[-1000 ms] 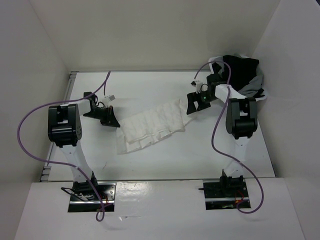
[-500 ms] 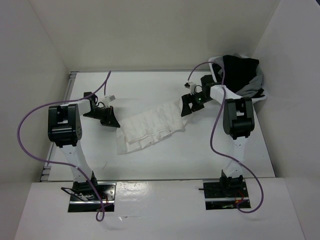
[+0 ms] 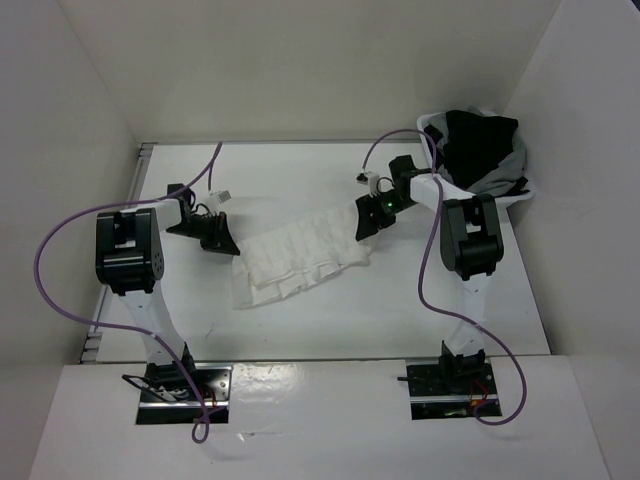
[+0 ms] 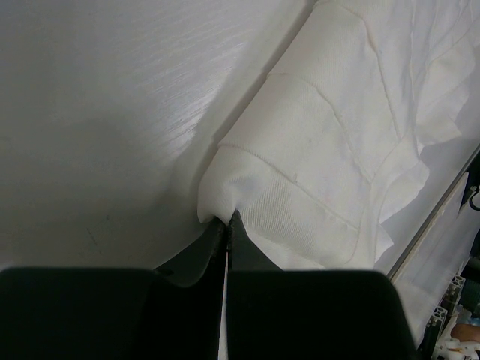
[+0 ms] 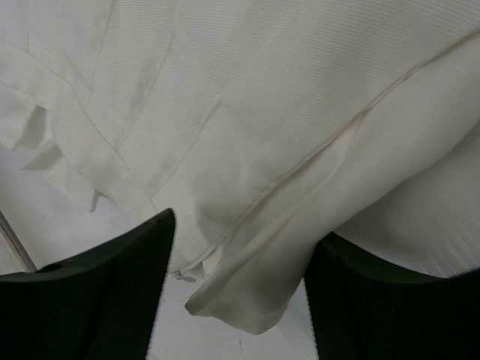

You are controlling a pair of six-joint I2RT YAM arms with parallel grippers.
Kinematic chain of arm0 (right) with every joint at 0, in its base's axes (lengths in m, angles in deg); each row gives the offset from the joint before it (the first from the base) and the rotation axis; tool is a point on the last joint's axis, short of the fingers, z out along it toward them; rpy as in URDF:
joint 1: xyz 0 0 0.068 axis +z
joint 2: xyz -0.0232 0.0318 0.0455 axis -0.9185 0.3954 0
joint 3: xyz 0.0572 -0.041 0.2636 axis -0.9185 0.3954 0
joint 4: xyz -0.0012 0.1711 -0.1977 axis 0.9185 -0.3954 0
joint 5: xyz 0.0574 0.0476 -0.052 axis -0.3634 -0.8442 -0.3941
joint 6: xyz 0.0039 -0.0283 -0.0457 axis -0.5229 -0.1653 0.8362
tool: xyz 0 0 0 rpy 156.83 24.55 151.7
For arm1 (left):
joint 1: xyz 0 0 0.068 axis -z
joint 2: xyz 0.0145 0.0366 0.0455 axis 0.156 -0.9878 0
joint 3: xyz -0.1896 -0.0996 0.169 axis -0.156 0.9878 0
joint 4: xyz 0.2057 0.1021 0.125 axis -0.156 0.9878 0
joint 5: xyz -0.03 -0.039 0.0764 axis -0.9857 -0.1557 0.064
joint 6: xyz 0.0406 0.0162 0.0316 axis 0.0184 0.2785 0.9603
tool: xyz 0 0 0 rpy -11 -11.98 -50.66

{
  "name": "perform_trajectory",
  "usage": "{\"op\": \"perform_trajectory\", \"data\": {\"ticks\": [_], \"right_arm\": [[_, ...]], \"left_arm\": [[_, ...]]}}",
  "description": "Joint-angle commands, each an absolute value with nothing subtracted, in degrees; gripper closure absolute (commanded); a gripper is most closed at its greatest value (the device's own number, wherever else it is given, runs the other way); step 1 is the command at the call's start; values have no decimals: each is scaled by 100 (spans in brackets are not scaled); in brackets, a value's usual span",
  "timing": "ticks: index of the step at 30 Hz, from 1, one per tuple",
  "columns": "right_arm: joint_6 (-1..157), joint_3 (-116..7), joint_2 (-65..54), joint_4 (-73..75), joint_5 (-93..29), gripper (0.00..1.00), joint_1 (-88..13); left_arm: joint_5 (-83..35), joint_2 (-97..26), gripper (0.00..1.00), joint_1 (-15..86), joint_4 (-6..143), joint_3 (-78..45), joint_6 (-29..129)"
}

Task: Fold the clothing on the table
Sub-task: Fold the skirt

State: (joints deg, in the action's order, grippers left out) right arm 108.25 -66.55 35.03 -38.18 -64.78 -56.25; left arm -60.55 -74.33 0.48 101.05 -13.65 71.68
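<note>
The white pleated skirt [image 3: 305, 255] lies as a long strip across the middle of the desk [image 3: 300, 170], running from the near left towards the far right. The left pincer [image 3: 222, 240] is at the skirt's left end, clenched on a corner of the fabric. In the left wrist view its black fingers [image 4: 199, 255] are pressed together, with the cloth bunched at their tips. The right pincer [image 3: 368, 222] is at the skirt's far right end, released. Its fingers [image 5: 112, 300] stand wide apart astride a seamed edge, and the fabric lies loose between them. A white basket [image 3: 430, 123] holding black and grey garments [image 3: 480, 145] sits at the desk's far right corner.
</note>
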Motion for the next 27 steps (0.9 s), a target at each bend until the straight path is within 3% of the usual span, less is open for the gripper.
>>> {"op": "perform_trajectory", "data": {"ticks": [1,5,10,14,18,20,27], "right_arm": [[10870,-6556,3544,-3874,-6442,36,-5625],[10817,-6556,3544,-3873,-6442,47,-5625],[10817,-6556,3597,-3926,-6442,51,-5625],[10817,-6556,3597,-3926,-6442,65,-5625],[10694,-6556,3658,-3926,-6389,93,-5625],[10694,-6608,3711,-3926,-6328,100,-5573],[10632,-6608,3711,-3979,-6161,100,-5449]], "left_arm": [[-6053,-7216,100,62,10195,-1298,7343],[-6053,-7216,100,62,10195,-1298,7343],[-6053,-7216,100,62,10195,-1298,7343],[-6053,-7216,100,62,10195,-1246,7343],[-6053,-7216,100,62,10195,-1245,7343],[-6053,-7216,100,62,10195,-1245,7343],[-6053,-7216,100,62,10195,-1245,7343]]}}
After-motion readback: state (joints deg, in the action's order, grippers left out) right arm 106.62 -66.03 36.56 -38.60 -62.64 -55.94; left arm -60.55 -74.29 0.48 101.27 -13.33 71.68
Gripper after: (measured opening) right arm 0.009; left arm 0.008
